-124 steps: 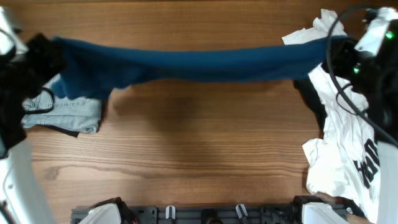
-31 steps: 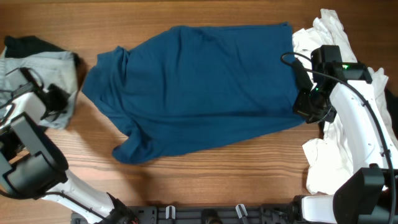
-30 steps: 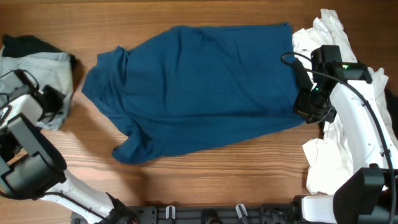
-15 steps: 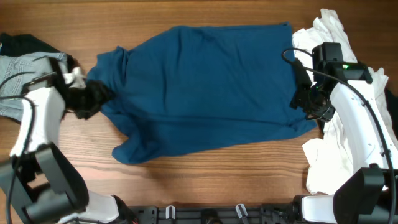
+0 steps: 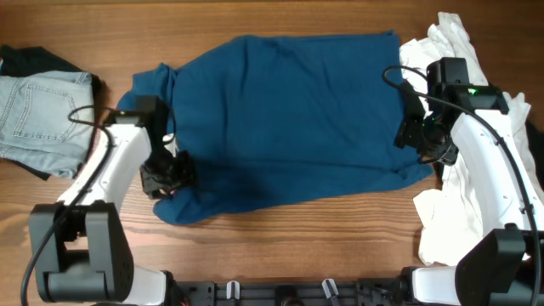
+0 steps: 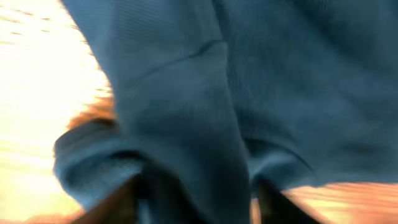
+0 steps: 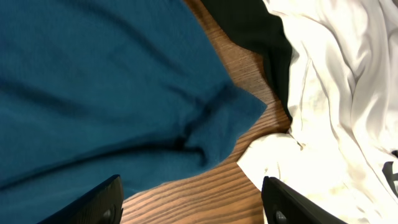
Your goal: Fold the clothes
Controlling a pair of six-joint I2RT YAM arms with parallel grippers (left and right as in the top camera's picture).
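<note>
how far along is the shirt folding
Done: the teal shirt lies spread out on the table. In hand: the left pincer is down on one near corner, grip unclear in the blur; the right pincer hangs open by the other near corner. Left: every fold, none shows yet.

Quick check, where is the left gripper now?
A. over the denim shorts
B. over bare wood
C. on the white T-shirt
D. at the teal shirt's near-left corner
D: overhead, the left gripper sits at the near-left corner of the teal shirt, and its wrist view is filled with teal fabric.
</note>
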